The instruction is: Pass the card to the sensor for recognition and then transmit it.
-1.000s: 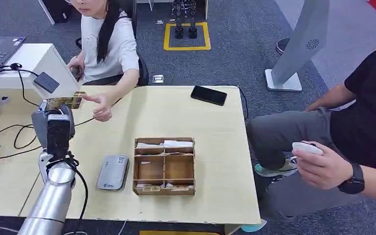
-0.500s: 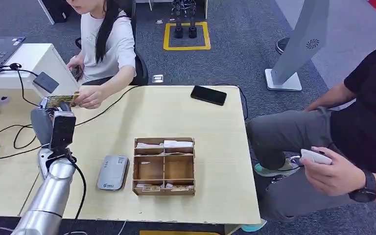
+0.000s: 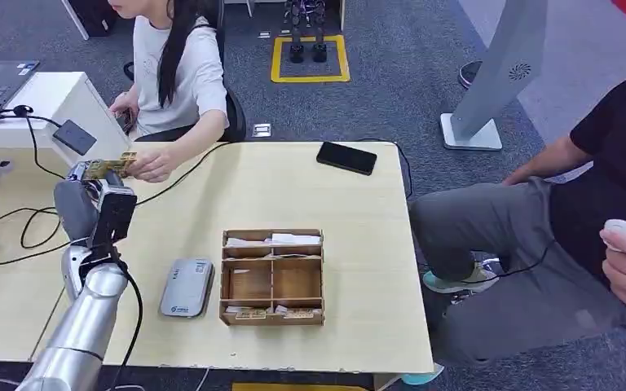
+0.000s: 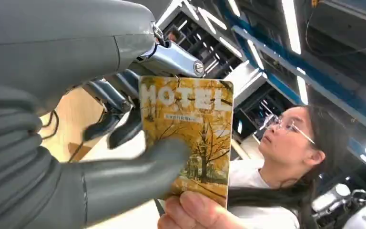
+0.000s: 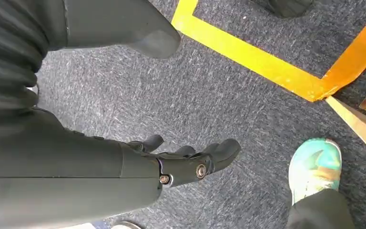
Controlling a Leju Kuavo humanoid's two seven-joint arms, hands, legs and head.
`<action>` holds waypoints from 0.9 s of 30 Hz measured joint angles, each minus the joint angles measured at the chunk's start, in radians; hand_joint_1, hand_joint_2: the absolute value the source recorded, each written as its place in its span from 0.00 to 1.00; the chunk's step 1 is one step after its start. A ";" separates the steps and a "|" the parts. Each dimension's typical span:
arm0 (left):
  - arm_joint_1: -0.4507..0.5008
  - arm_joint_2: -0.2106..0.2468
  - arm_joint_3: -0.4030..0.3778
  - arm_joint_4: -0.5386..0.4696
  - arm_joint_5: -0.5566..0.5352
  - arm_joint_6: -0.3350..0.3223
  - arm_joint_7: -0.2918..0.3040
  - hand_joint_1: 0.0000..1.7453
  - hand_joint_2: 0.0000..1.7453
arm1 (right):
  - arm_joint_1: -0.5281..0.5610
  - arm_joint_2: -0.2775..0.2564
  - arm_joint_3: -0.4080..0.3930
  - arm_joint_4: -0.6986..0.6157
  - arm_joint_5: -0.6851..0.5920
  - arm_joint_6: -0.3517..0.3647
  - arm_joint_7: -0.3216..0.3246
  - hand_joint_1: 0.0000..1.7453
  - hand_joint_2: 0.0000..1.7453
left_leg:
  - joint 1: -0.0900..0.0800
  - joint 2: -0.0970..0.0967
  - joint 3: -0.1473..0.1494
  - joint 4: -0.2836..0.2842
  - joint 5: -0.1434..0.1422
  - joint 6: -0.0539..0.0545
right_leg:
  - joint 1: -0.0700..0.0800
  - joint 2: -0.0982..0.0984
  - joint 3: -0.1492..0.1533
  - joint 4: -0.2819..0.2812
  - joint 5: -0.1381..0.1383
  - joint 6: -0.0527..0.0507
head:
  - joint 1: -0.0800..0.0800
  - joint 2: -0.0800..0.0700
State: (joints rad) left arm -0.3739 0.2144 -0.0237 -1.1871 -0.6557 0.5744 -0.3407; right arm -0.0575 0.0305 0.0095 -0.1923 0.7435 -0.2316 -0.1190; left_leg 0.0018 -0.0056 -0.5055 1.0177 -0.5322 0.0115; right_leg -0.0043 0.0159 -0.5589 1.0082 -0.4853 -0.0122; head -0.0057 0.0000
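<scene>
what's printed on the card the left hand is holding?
Yellow autumn trees with white "HOTEL" lettering on the card; clearest in the left wrist view.

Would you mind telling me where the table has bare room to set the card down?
Bare: the table between the phone and the wooden organizer, and right of the organizer. Crowded: the left side, with cables, the reader and the left hand.

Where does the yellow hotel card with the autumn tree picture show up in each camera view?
Head view: the yellow hotel card is at the far left, atop the raised left hand, with the seated person's hand on it.
Left wrist view: centre, card upright.
Right wrist view: not in it.
Shared landmark: the person in the white shirt.
</scene>
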 joint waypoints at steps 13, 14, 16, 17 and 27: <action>0.084 0.049 -0.018 -0.117 0.167 -0.293 -0.028 0.00 1.00 | 0.010 0.000 -0.025 0.000 -0.022 -0.019 -0.010 0.00 1.00 | 0.000 0.002 0.000 0.000 0.000 0.000 | 0.000 0.001 0.000 0.000 0.000 0.000 | 0.000 0.000; 0.107 0.058 -0.026 -0.156 0.167 -0.320 -0.030 0.00 1.00 | 0.012 0.000 -0.028 0.000 -0.024 -0.021 -0.012 0.00 1.00 | 0.000 0.002 0.000 0.000 -0.001 -0.001 | 0.000 0.001 0.000 0.000 0.000 0.000 | 0.000 0.000; 0.158 0.076 -0.042 -0.235 0.162 -0.342 -0.032 0.00 1.00 | 0.019 -0.002 -0.035 0.001 -0.032 -0.029 -0.016 0.00 1.00 | 0.000 0.001 -0.001 0.000 -0.001 -0.001 | 0.000 0.001 -0.001 0.000 0.000 0.000 | 0.000 0.000; 0.180 0.084 -0.048 -0.271 0.157 -0.347 -0.032 0.00 1.00 | 0.022 -0.003 -0.039 0.002 -0.032 -0.032 -0.017 0.00 1.00 | 0.000 0.001 -0.001 0.000 -0.001 -0.001 | 0.000 0.001 -0.001 0.000 -0.001 -0.001 | 0.000 0.000; 0.290 0.121 -0.069 -0.430 0.101 -0.302 -0.055 0.00 1.00 | 0.027 -0.006 -0.066 0.005 -0.034 -0.040 -0.031 0.00 1.00 | 0.000 0.001 -0.001 0.000 -0.001 -0.001 | 0.000 0.000 -0.001 0.000 0.000 -0.002 | 0.000 0.000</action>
State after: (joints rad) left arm -0.0835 0.3350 -0.0927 -1.6167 -0.5543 0.2720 -0.3957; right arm -0.0301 0.0244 -0.0561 -0.1873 0.7092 -0.2720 -0.1499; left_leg 0.0019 -0.0044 -0.5066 1.0177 -0.5331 0.0106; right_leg -0.0043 0.0163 -0.5598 1.0083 -0.4853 -0.0141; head -0.0057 0.0000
